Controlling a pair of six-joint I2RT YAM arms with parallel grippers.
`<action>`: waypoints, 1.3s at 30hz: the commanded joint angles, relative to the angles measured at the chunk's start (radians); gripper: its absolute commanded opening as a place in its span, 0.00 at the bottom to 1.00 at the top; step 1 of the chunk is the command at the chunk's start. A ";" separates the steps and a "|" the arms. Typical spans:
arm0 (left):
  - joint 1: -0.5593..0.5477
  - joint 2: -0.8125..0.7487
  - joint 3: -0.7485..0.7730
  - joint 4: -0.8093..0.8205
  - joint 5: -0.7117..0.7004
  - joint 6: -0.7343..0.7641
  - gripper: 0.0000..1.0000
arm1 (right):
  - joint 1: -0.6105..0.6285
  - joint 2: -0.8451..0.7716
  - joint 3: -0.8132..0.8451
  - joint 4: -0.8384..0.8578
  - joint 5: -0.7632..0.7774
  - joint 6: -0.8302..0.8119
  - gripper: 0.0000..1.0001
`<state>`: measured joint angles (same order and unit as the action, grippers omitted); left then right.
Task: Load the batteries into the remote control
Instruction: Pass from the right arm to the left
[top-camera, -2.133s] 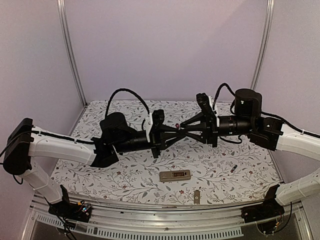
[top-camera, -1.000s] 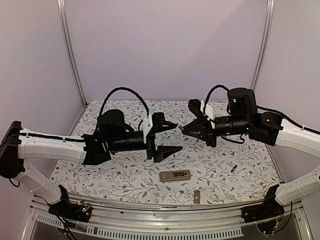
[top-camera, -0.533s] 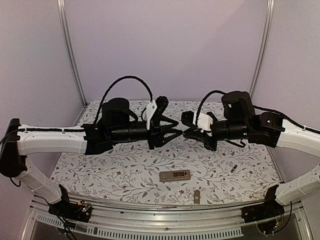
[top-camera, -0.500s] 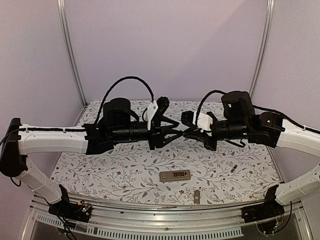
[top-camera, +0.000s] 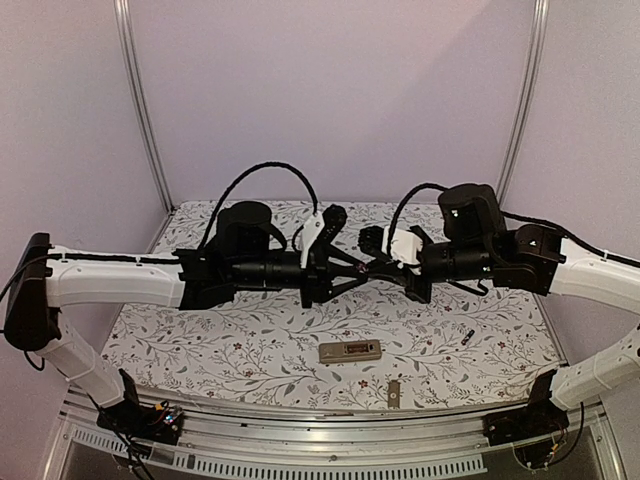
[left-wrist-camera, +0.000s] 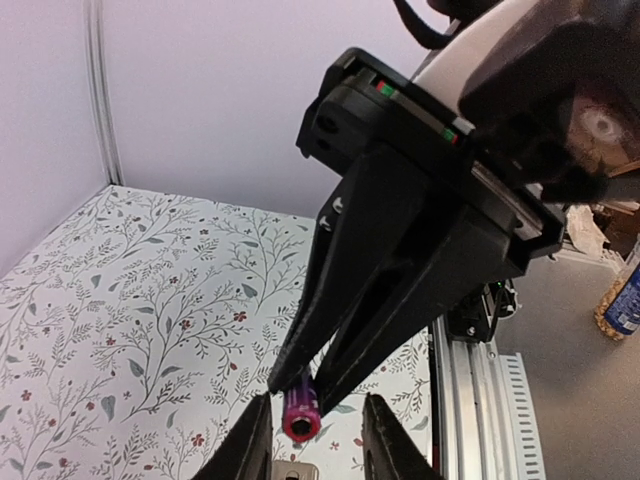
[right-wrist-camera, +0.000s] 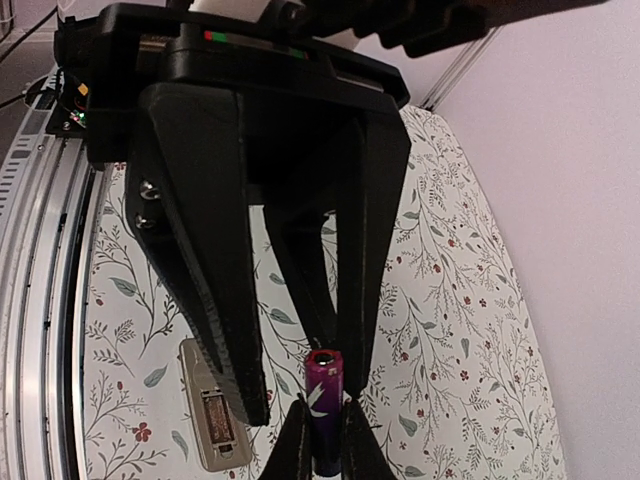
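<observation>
Pinched mid-air between tips of right gripper (right-wrist-camera: 325, 440): one battery (left-wrist-camera: 300, 412), reddish end facing left gripper (left-wrist-camera: 312, 445), which is partly open around it with gaps either side. Below, on floral surface (top-camera: 250, 340), remote control (top-camera: 350, 351) lying bay-up; second battery (top-camera: 467, 337) to its right, grey cover piece (top-camera: 394, 393) nearer front edge.

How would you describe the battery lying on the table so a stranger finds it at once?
On the floral table, find the beige remote control near the front edge. To its right lies a tiny dark battery, stick-shaped, unlike the flat grey cover; the other battery is held in the air.
</observation>
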<state>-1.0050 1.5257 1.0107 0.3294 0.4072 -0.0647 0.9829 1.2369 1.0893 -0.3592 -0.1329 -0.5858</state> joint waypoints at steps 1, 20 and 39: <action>0.013 -0.021 -0.014 0.011 -0.009 -0.005 0.31 | 0.008 0.012 0.016 -0.006 -0.002 -0.006 0.00; 0.018 -0.074 -0.109 0.156 -0.037 -0.002 0.00 | -0.004 0.002 0.026 0.017 0.001 0.098 0.56; 0.025 -0.101 -0.287 0.621 0.031 -0.116 0.00 | -0.216 -0.073 -0.206 0.517 -0.644 0.539 0.66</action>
<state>-0.9897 1.4143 0.7341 0.9112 0.4282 -0.1745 0.7544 1.1522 0.8993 0.0826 -0.7044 -0.0708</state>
